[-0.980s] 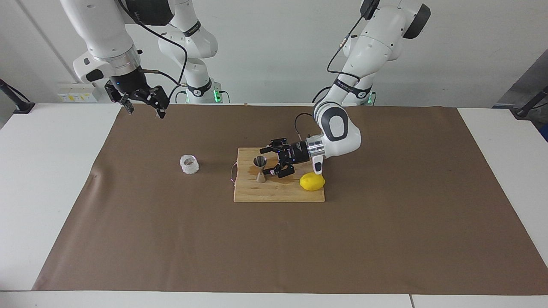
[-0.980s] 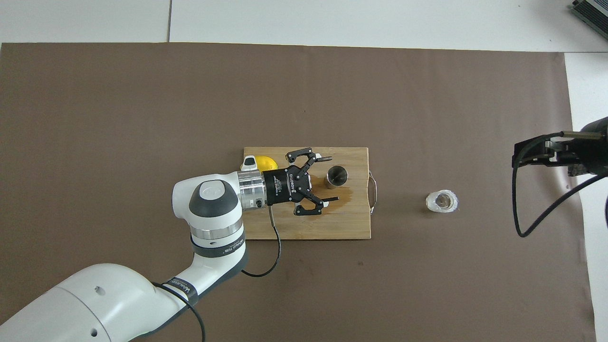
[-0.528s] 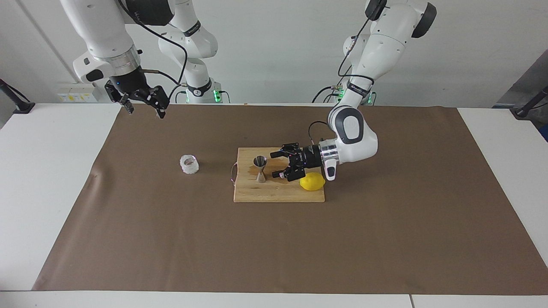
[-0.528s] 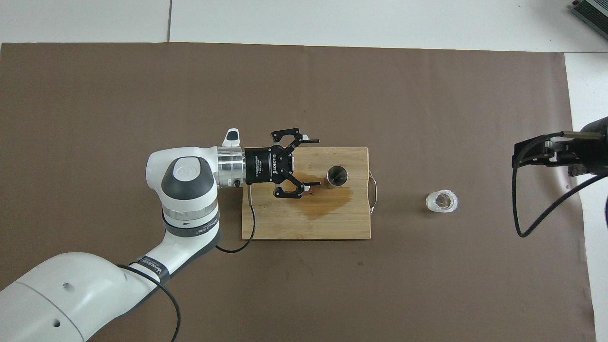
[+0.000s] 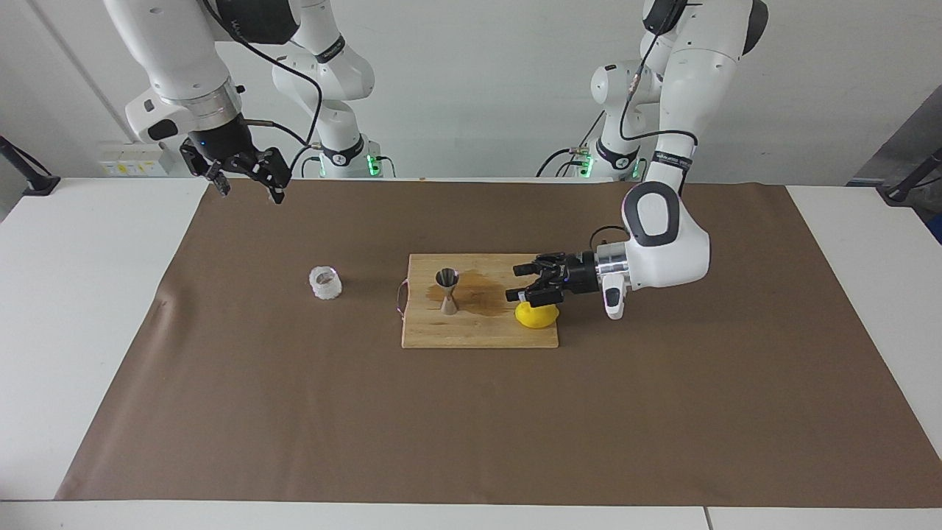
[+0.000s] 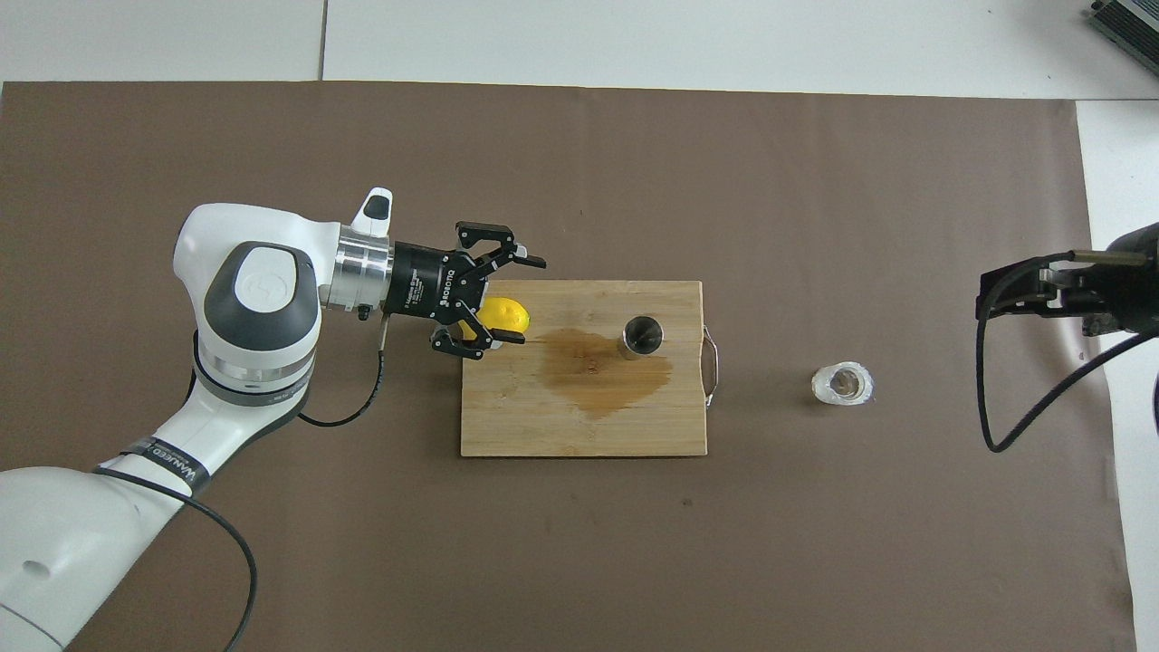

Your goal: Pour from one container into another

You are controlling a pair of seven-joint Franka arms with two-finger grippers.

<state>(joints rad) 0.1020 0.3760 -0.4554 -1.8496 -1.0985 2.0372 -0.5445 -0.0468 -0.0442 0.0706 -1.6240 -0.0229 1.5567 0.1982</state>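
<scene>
Now that I have drawn my left gripper [image 5: 524,282] back from the steel jigger [image 5: 447,290], it hangs open and empty over the lemon [image 5: 536,316] at the cutting board [image 6: 579,426]'s three o'clock end, facing view. The jigger stands upright beside a brown spill [image 6: 593,380]. The frosted glass cup [image 5: 325,283] sits at the board's nine o'clock. My right gripper [image 5: 249,182] waits open above the surface. The pour looks finished.
</scene>
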